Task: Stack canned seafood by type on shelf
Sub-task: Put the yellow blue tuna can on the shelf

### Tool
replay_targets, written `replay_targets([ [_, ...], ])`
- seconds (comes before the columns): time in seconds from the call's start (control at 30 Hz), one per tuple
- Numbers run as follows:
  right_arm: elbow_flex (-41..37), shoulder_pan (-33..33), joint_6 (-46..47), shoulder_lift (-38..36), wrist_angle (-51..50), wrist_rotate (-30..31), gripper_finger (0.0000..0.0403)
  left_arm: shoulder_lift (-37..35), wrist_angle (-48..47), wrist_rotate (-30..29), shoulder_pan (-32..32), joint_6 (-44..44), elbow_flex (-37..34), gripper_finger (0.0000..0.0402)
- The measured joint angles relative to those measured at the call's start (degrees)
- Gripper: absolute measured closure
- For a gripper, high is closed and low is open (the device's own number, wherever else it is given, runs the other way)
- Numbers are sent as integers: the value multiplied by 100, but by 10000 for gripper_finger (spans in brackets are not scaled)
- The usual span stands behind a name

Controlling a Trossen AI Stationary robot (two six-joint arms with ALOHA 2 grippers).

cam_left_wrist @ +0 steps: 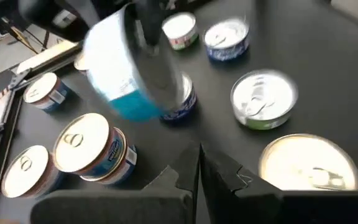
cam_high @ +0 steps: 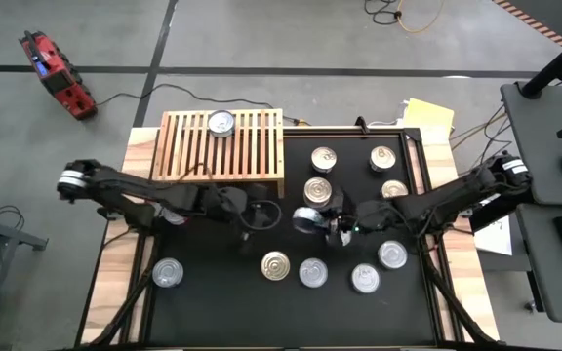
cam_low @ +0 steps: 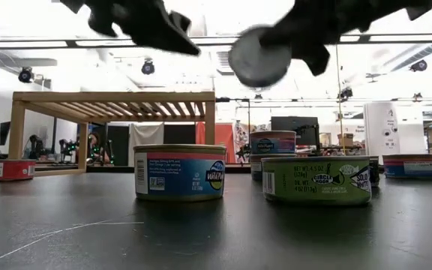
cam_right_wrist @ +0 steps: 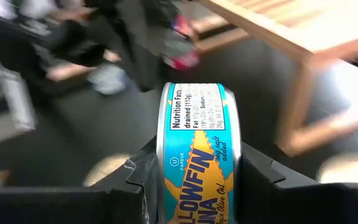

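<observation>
The light-wood slatted shelf [cam_high: 224, 146] stands at the table's far left with one tin [cam_high: 220, 123] on its top. Several more tins of canned seafood rest on their bases on the black mat, among them a blue-labelled one [cam_low: 180, 172] and a green-labelled one [cam_low: 317, 180]. My right gripper [cam_high: 326, 224] is in mid-table, above the mat, shut on a blue and yellow tuna tin [cam_right_wrist: 194, 155]. My left gripper [cam_high: 264, 211] hangs shut and empty just left of that tin, its fingertips [cam_left_wrist: 199, 168] closed together. My right gripper pinches the tuna tin between its two fingers [cam_right_wrist: 253, 177], one on each flat face, with the label wall [cam_right_wrist: 194, 112] facing back along the fingers. The fingers come nearly level from the table's right. The tin [cam_low: 259, 56] is turned on edge and lifted clear of the mat.
Tins stand at the far right [cam_high: 382, 157], in a stack of two [cam_high: 318, 190] and in a near row [cam_high: 312, 272], with one alone at the near left [cam_high: 167, 272]. The mat between the shelf's front and the near row is bare but for a red-labelled tin at the left. A yellow pad [cam_high: 427, 117] lies beyond the mat.
</observation>
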Motion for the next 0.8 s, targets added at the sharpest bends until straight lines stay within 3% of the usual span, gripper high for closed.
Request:
replay_targets([
  [0.17,-2,-622,173,-6,936,-1383,268,-737,-474,-596,-172,-359,0,401],
  [0.37,90,-1689,1063,34,1178,-2459,267,-1362,-861,-2772,-319,-567,-4,402],
  [0.47,268,-2201,1552,179,1179,-2828,267,-1518,-1054,-3541,-322,-586,-4,402],
  [0.67,945,-2921,2419,765,1191,-3764,267,-1641,-1523,-4523,-319,-581,-4,402],
  [0.8,1622,-3132,2805,1365,1177,-4244,267,-1641,-1599,-4797,-317,-580,-7,402],
])
